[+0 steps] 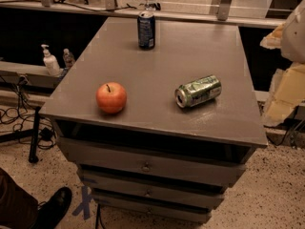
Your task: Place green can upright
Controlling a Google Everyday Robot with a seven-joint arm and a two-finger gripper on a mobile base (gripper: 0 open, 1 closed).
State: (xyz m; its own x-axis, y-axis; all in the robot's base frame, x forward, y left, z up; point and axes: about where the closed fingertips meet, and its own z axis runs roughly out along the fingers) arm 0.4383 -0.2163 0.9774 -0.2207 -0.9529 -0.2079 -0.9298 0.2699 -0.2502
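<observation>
The green can (pixel 198 91) lies on its side on the grey cabinet top (pixel 190 46), right of the middle. Its silver top faces the front left. It is shiny green and silver with pale markings. My gripper (pixel 287 82) shows as pale cream parts at the right edge of the view. It is off the cabinet's right side, clear of the can and not touching it.
A red apple (pixel 111 97) sits at the front left of the top. A dark blue can (pixel 146 30) stands upright at the back. Drawers are below the top. A soap bottle (pixel 49 60) stands on a ledge at left. A person's shoe (pixel 56 205) is at the bottom left.
</observation>
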